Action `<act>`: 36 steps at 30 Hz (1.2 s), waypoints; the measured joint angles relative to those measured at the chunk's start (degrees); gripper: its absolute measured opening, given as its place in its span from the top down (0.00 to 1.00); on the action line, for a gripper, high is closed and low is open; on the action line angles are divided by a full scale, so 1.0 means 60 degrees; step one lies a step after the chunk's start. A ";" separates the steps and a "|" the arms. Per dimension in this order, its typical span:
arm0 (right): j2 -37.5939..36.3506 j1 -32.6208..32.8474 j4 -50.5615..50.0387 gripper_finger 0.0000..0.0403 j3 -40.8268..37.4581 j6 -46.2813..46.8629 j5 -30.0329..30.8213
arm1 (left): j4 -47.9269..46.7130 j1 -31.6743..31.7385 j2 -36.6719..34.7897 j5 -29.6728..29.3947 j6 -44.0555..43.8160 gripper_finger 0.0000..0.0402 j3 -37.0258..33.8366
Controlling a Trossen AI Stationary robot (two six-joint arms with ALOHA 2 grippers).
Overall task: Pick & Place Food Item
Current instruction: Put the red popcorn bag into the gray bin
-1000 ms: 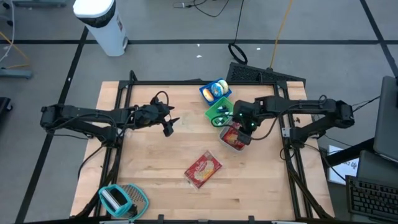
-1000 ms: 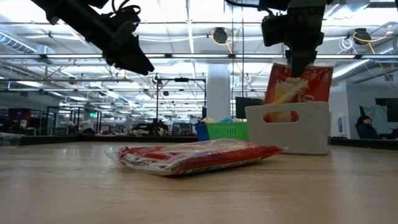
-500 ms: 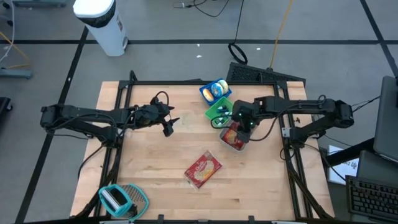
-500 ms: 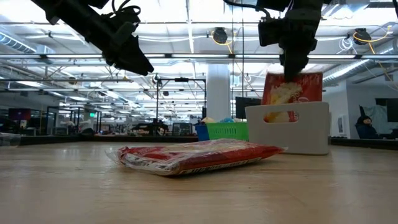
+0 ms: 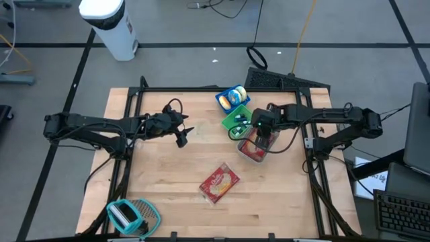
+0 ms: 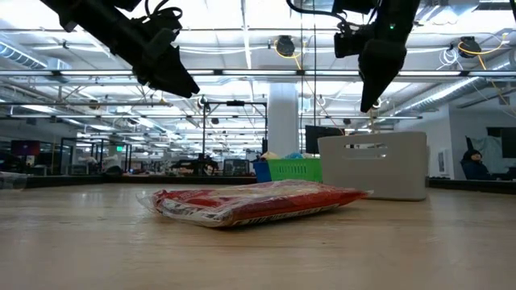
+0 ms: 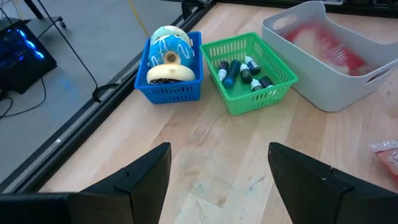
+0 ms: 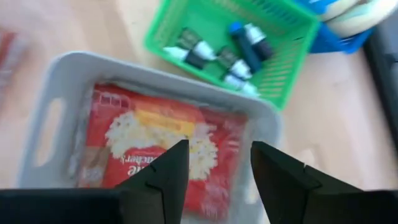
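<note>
A red snack bag [image 8: 158,144] lies flat inside the white bin [image 5: 246,156] at the table's right. My right gripper [image 8: 217,167] hangs open just above this bag, fingers slanting down, touching nothing; in the low view its fingertips [image 6: 369,101] stand clear above the bin [image 6: 372,166]. A second red snack bag [image 5: 219,182] lies flat on the wood near the table's middle [image 6: 250,201]. My left gripper [image 5: 181,139] waits open above the table left of centre [image 7: 217,177], with nothing between its fingers.
A green basket [image 5: 236,119] with small bottles and a blue basket [image 5: 232,98] with doughnut-like items stand just behind the bin. A teal object [image 5: 131,215] lies at the near left corner. Bare wood stretches between the arms.
My right gripper has opened and let go of the red snack bag, and has turned at the wrist above the bin. The bag, which stood upright out of the bin's top, has dropped and now lies flat inside, hidden below the rim in the low view.
</note>
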 joint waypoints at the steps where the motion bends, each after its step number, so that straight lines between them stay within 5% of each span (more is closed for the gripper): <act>1: 0.0000 0.0003 0.0000 0.60 0.0000 -0.0068 0.0258 | 0.0000 0.0000 0.0000 0.0000 0.0000 0.32 0.0000; 7: 0.0000 0.0000 0.0642 0.60 0.0000 -0.0284 0.1427 | 0.0002 0.0000 0.0000 0.0100 -0.0505 0.32 0.0000; 10: 0.0000 0.0016 0.2018 0.60 0.0000 -0.0271 0.1358 | 0.0004 0.0000 0.0000 0.0899 -0.0919 0.32 0.0000; 18: 0.0000 0.0022 0.6119 0.61 0.0000 -0.1569 -0.1146 | 0.0406 -0.0561 0.0070 0.3105 -0.2127 0.33 0.0000; 25: 0.0000 0.0038 0.7226 0.61 0.0000 -0.2228 -0.2817 | 0.1733 -0.2528 0.1757 0.2671 -0.1476 0.33 0.0021; 36: 0.0000 0.0456 0.7423 0.63 -0.0007 -0.2773 -0.3029 | 0.4282 -0.3959 0.5071 0.3468 -0.1797 0.33 0.0010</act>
